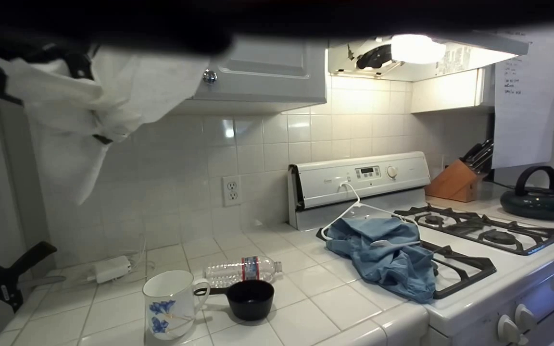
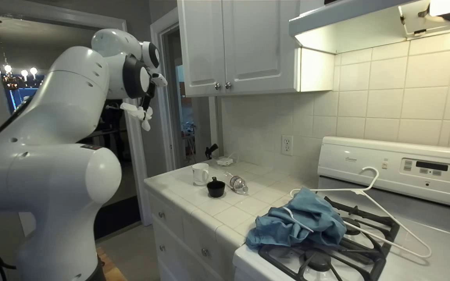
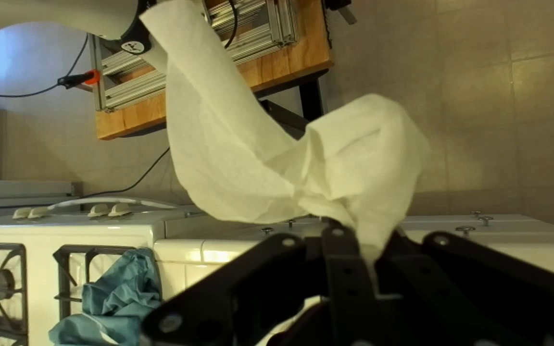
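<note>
My gripper (image 3: 371,242) is shut on a crumpled white paper towel (image 3: 229,125), which is pinched between the fingertips and hangs out loosely. The towel also shows in both exterior views (image 1: 132,91) (image 2: 134,111), held up in the air near the counter's far end. Below stand a white mug with blue flowers (image 1: 169,307) (image 2: 200,174) and a black measuring cup (image 1: 251,300) (image 2: 216,188). A clear plastic bottle (image 1: 250,269) (image 2: 237,184) lies on its side beside them. A blue cloth (image 1: 378,254) (image 2: 299,218) lies on the stove with a white hanger (image 2: 389,212).
The white tiled counter (image 1: 325,302) adjoins the gas stove (image 1: 474,283). Upper cabinets (image 2: 254,47) and a range hood (image 2: 350,23) overhang them. A white adapter (image 1: 112,269) and a black clamp (image 1: 10,278) are at the counter's end. A kettle (image 1: 536,199) and knife block (image 1: 455,181) stand beyond the stove.
</note>
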Controlling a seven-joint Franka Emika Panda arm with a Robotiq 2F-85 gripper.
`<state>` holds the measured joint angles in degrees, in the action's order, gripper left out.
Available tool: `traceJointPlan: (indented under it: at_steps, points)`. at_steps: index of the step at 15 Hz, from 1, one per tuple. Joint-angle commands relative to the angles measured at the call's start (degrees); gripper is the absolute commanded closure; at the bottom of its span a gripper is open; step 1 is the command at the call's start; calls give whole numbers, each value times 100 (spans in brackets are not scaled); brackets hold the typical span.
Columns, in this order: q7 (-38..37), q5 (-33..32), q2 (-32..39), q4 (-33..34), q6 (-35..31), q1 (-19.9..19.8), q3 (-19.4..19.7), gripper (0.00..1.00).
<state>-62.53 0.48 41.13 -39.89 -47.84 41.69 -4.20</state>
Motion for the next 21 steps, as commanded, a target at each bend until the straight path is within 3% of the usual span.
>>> traceJointPlan:
  at_steps: [1,6,11,16,18,19,21]
  points:
    - [-706,197,-415,-745,0,-322,130,99]
    - [-1983,511,-1236,-1805,57,-857,116,99]
    - [-3344,1071,-2185,-3073,-279,-985,486,99]
    - [-4502,429,-3234,-4308,-469,-763,643,99]
    - [-4900,73,-3667,-4812,-448,-685,586,99]
    - [-5205,-130,-3857,-5039,-453,-1074,65,99]
    - [-5498,-264,-4236,-5572,-475,-1306,-216,99]
